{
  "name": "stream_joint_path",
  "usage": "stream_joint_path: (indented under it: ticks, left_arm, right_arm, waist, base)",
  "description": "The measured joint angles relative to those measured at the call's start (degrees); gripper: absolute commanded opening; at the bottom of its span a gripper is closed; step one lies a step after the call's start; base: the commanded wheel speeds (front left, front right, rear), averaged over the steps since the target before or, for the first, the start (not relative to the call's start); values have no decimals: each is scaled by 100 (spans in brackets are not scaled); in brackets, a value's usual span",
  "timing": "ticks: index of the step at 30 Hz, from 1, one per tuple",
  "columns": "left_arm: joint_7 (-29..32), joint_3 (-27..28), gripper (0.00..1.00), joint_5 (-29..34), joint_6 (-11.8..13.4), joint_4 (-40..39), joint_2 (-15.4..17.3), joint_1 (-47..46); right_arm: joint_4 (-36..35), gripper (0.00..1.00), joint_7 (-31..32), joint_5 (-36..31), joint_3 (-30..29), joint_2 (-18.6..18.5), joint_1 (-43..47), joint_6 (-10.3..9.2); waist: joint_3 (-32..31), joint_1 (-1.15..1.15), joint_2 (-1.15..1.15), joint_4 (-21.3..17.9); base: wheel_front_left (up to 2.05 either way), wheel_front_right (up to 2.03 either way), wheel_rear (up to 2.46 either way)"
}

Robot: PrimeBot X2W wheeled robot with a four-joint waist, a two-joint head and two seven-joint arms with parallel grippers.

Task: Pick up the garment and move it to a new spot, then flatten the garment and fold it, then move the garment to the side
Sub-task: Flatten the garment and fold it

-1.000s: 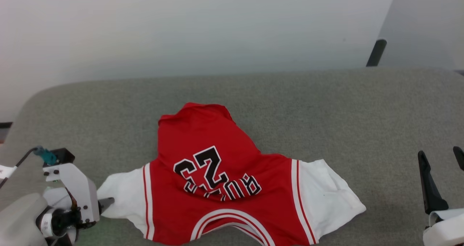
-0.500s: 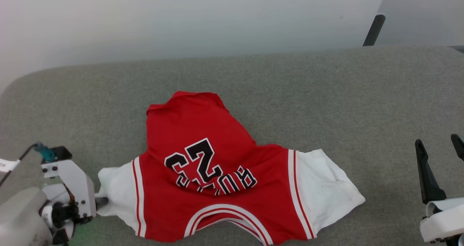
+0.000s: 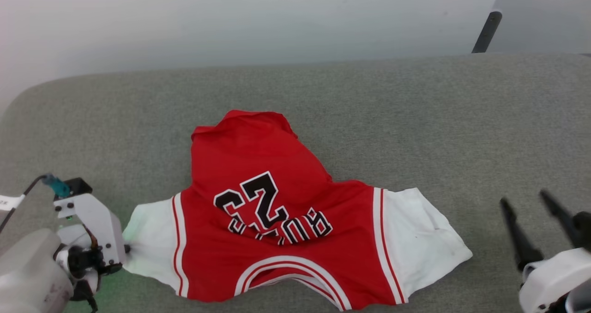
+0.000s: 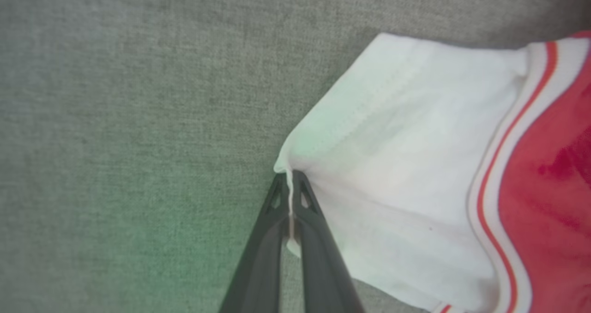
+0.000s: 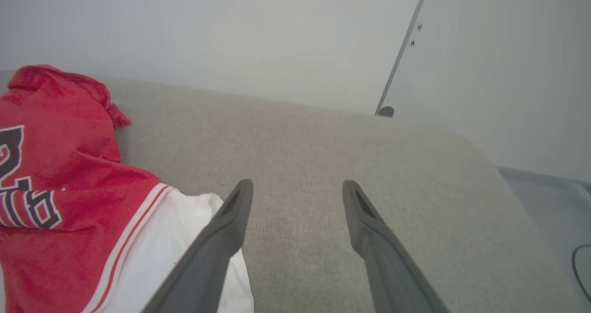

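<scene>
One rumpled jersey (image 3: 295, 220) on grey woven pad (image 3: 415, 119), left gripper (image 4: 289, 179) pinching corner, right gripper (image 5: 298, 186) spread.

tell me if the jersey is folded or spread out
Spread but rumpled, not folded: the jersey lies open on the grey cushion, both white side panels out, lettering creased.

The garment (image 3: 258, 156) is smooth, faintly shiny cloth lying on matt, coarse-woven grey upholstery (image 3: 415, 119).

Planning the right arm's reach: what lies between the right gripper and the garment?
In the head view, bare grey cushion alone separates the open right gripper from the garment, white panel nearest.
</scene>
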Motion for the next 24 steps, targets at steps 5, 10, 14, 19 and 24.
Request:
stream_joint_path:
  ticks: [5,10,14,19,24]
  left_arm:
    - [0,-3,0,33,-101,148,-120,-136]
    - [5,-1,0,83,-194,246,-232,-283]
    - [-2,-3,0,111,-244,297,-314,-402]
    - [-37,-5,0,151,-303,359,-393,-520]
    - [-58,-5,0,172,-357,445,-443,-593]
  right_arm:
    - [382,100,860,595,298,-178,12,0]
    - [818,100,1459,1054,469,-289,-43,0]
    - [1141,100,1745,1270,552,-350,-174,0]
    - [1537,100,1912,1468,648,-316,-411,0]
    - [1953,32,2152,1658,869,-376,-728,-2]
  waist:
    - [76,0,0,82]
    - [204,0,0,174]
    - [312,0,0,252]
    - [418,0,0,335]
    - [476,0,0,369]
  base:
    - [0,0,0]
    - [0,0,0]
    - [0,0,0]
    - [0,0,0]
    - [0,0,0]
